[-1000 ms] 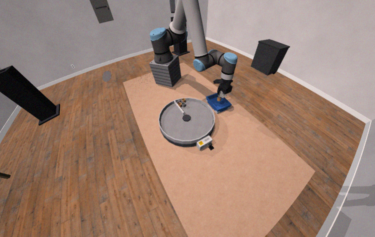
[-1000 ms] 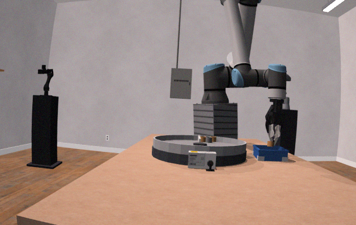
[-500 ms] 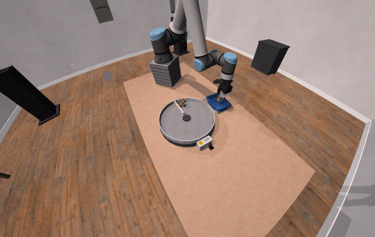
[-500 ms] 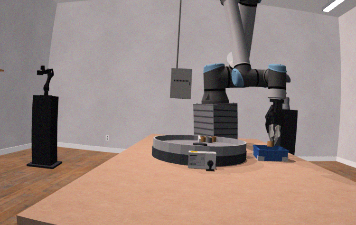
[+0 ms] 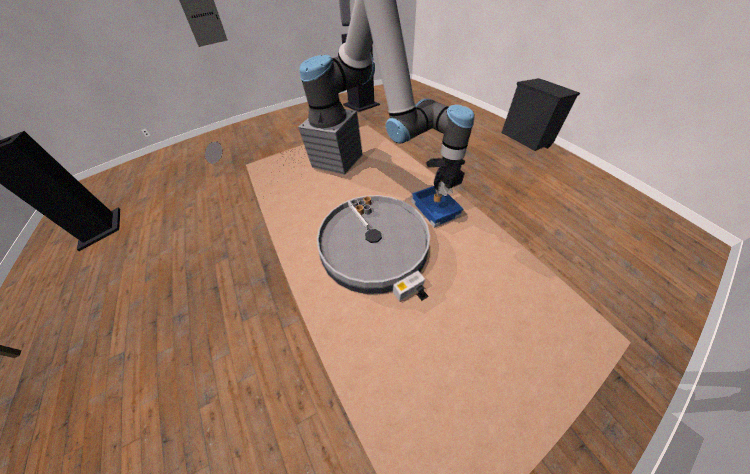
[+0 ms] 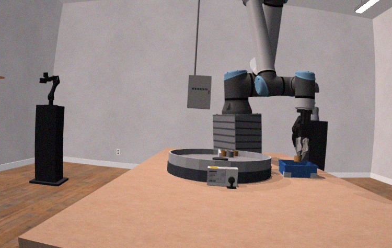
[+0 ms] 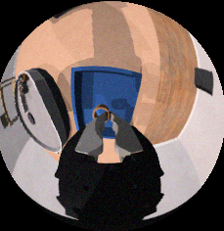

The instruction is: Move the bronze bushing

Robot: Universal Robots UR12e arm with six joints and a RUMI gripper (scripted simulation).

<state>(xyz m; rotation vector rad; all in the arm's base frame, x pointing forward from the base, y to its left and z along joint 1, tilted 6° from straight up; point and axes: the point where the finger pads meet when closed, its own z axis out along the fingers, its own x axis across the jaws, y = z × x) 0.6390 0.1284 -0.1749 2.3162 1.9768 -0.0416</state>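
Observation:
My gripper [image 5: 440,193] [image 6: 301,154] [image 7: 108,112] hangs fingers-down over the blue crate [image 5: 428,210] [image 6: 296,170] [image 7: 123,83]. It is shut on a bronze bushing [image 5: 438,198] [image 6: 297,158] [image 7: 102,112], pinched by its wall at the fingertips. The bushing sits about level with the crate's rim, over its inside. The grey turntable [image 5: 331,259] [image 6: 188,163] [image 7: 45,113] stands left of the crate. Several other bushings [image 5: 363,204] [image 6: 229,153], bronze and steel, stand together at its far edge.
A white control box [image 5: 408,287] [image 6: 222,176] sits against the turntable's near rim. The arm's grey pedestal [image 5: 331,144] [image 6: 237,132] stands behind the turntable. A black cabinet [image 5: 538,113] and a black pillar [image 5: 42,182] [image 6: 49,143] stand off the table.

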